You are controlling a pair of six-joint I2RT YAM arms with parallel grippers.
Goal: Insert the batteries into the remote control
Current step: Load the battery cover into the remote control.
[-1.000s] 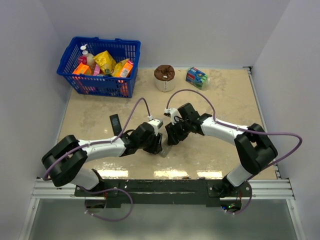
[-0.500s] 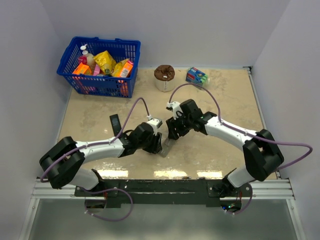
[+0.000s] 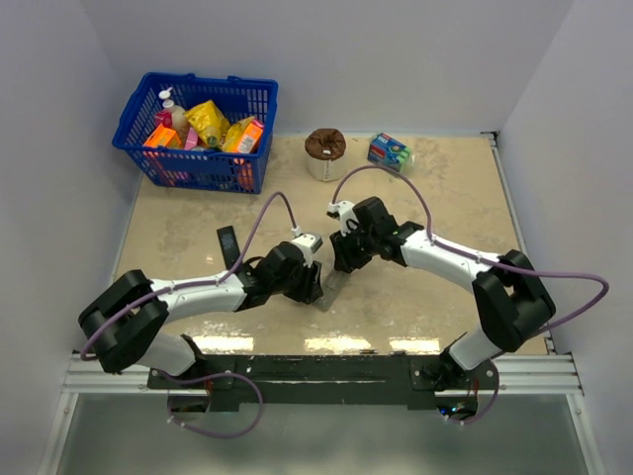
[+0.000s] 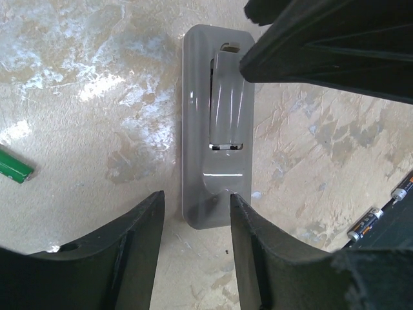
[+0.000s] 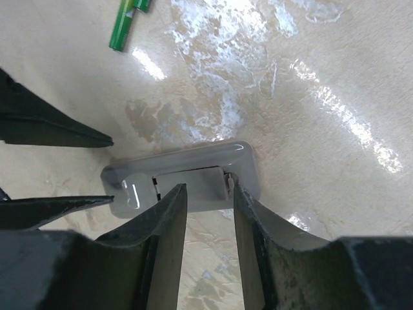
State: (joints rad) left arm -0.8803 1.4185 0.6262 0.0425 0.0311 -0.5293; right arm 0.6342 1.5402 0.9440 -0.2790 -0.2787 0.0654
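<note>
left end effector (image 4: 195, 205) part open over remote control (image 4: 197, 97) end

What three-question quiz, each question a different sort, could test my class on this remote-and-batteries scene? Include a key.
1. True or false: the remote control lies screen side up.
2. The batteries are: A inside the remote; B loose on the table; C in a basket.
3. Fill in: the stick-like piece lying near the remote is coloured ___.
Key: 1 false; 2 B; 3 green.
</note>
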